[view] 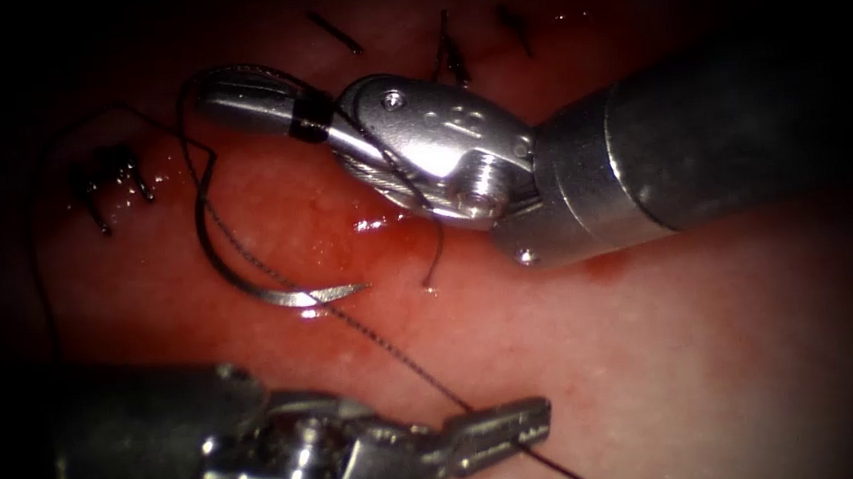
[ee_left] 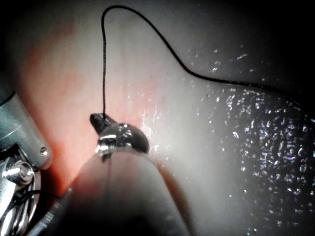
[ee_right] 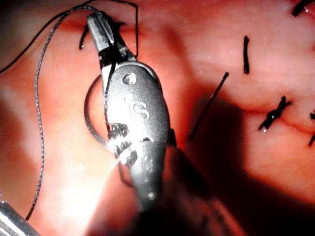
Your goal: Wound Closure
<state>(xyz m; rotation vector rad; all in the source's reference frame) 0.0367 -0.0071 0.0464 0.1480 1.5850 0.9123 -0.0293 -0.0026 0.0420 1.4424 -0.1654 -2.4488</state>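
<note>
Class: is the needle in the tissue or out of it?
Out: the needle lies on the tissue, its whole curve and tip bare.

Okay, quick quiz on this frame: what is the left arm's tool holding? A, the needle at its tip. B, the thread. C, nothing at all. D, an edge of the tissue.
B: in the endoscope view the left tool is shut on the thread, while the needle lies on the tissue beyond it.
</note>
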